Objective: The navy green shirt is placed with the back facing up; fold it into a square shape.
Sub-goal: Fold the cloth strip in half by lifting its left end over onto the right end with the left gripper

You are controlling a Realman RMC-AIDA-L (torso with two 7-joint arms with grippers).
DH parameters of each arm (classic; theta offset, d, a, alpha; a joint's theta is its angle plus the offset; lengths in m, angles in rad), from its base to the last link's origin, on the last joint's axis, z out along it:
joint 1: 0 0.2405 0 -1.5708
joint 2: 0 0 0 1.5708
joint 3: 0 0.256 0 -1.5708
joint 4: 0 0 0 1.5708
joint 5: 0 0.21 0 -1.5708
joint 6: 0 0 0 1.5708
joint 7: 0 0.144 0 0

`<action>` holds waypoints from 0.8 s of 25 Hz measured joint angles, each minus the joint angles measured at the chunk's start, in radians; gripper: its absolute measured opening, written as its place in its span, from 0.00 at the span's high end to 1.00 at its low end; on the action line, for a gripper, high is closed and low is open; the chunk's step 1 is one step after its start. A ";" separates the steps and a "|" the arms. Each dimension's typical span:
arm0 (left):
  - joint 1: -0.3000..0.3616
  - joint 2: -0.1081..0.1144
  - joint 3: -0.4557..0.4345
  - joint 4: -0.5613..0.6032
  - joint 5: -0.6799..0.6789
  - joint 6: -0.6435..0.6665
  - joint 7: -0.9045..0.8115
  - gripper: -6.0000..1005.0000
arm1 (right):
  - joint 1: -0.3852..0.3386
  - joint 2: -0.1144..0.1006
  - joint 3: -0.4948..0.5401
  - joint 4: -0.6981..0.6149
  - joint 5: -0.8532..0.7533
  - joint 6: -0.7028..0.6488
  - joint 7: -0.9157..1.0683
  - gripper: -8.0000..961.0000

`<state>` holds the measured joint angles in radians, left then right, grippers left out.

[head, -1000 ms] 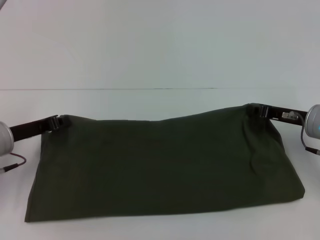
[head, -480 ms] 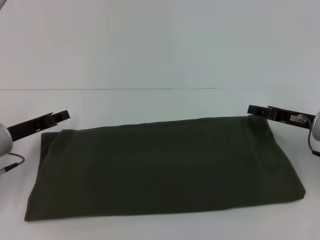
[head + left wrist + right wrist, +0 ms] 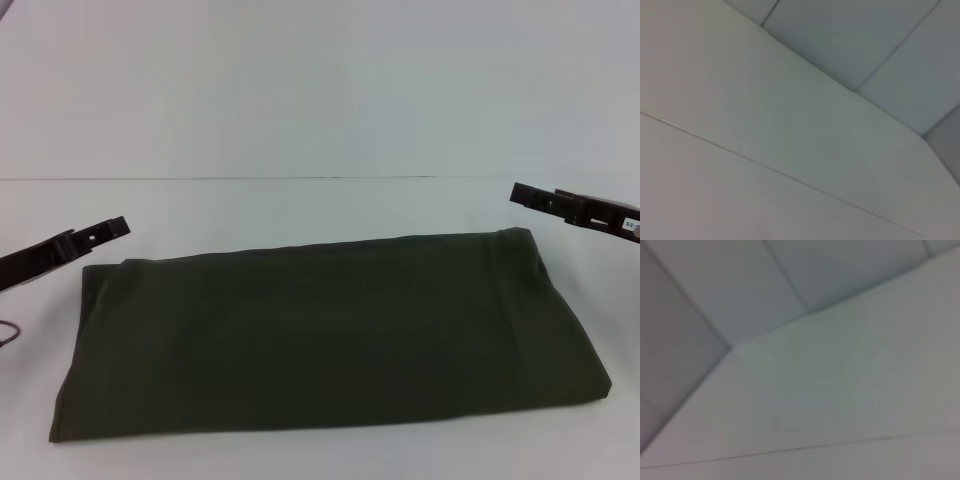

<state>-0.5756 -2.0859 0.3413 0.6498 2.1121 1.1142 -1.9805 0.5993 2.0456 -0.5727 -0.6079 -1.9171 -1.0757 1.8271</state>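
Here the navy green shirt (image 3: pixel 330 335) is lying flat on the white table (image 3: pixel 300 205), folded into a wide, low band that is stretching most of the way across the head view, its near edge running almost parallel to the front of the table and its far edge slanting gently upward toward the robot's right. The left gripper (image 3: pixel 105 232) is hovering just off the shirt's far left corner, a little above and outside it, not touching the cloth; the right gripper (image 3: pixel 530 196) is hanging above and slightly beyond the far right corner, likewise clear of the fabric. Both are showing as thin black bars reaching inward from the sides, holding nothing, but whether their fingers are apart or together I cannot tell from this angle. The shirt is reading as soft, matte, dark olive cloth with no print, smooth over most of its top surface, with faint shallow creases near the right end and a rounded, slightly puffed fold along the right side. Its left end is looking squarer, with a straight side edge dropping to a neat near corner. The table is plain, pale and even, crossed by a thin dark line. The two wrist views are showing only blurred pale panels and seams, with neither shirt nor fingers in them.
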 joint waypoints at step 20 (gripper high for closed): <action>0.074 0.167 0.075 -0.043 0.014 0.449 -0.160 0.17 | 0.058 0.051 -0.459 -0.010 0.025 -0.123 -0.503 0.05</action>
<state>-0.5018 -1.9191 0.4165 0.6065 2.1264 1.5631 -2.1407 0.6573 2.0963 -1.0313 -0.6175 -1.8918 -1.1983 1.3240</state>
